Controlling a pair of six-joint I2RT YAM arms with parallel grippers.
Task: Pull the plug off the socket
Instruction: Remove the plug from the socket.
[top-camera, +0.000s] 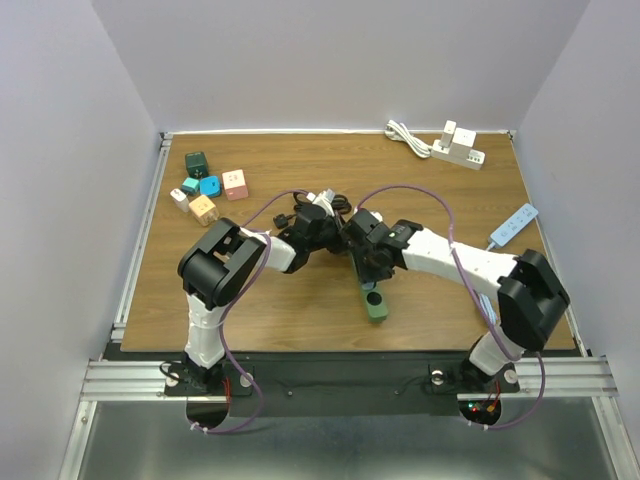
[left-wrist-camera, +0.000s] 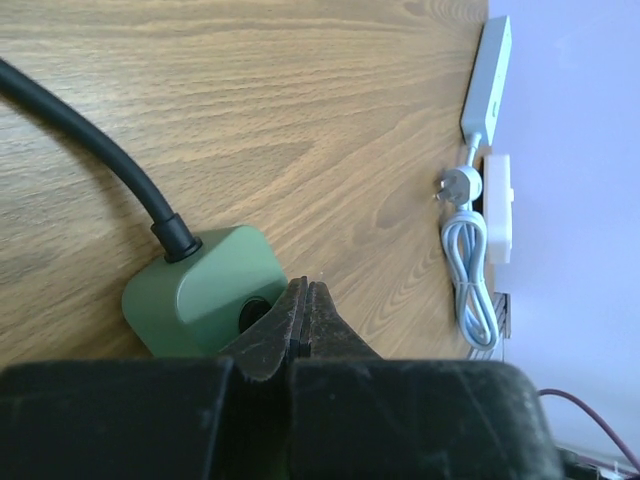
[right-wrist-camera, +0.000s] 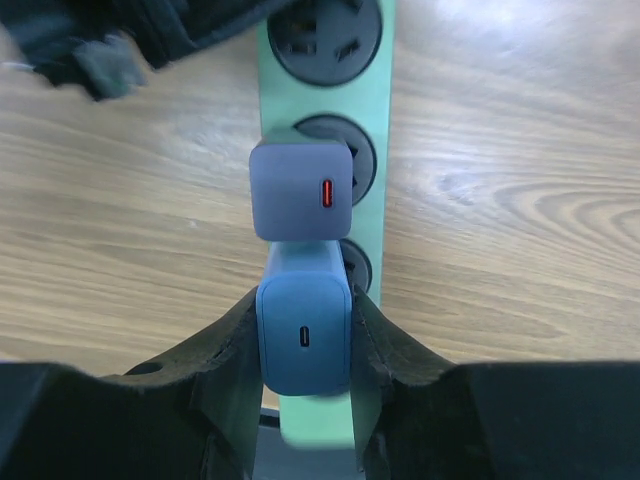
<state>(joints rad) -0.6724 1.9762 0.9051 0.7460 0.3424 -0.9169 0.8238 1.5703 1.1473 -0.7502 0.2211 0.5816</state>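
A green power strip (top-camera: 376, 303) lies mid-table. In the right wrist view the strip (right-wrist-camera: 372, 110) runs up the frame. A blue plug with a USB-C port (right-wrist-camera: 305, 340) sits in one of its sockets, and a grey-blue charger with a red port (right-wrist-camera: 300, 188) sits in the socket beyond. My right gripper (right-wrist-camera: 305, 322) is shut on the blue plug's sides. My left gripper (left-wrist-camera: 306, 298) is shut and empty, its tips at the strip's cable end (left-wrist-camera: 200, 285), where a black cable (left-wrist-camera: 90, 130) comes out. In the top view both grippers, left (top-camera: 325, 228) and right (top-camera: 372, 262), meet over the strip.
Several coloured adapter cubes (top-camera: 208, 186) lie at the back left. A white power strip with adapters and a coiled cable (top-camera: 456, 148) lies at the back right, and another white strip (top-camera: 515, 225) at the right edge. Black cable (top-camera: 305, 203) is tangled behind the grippers.
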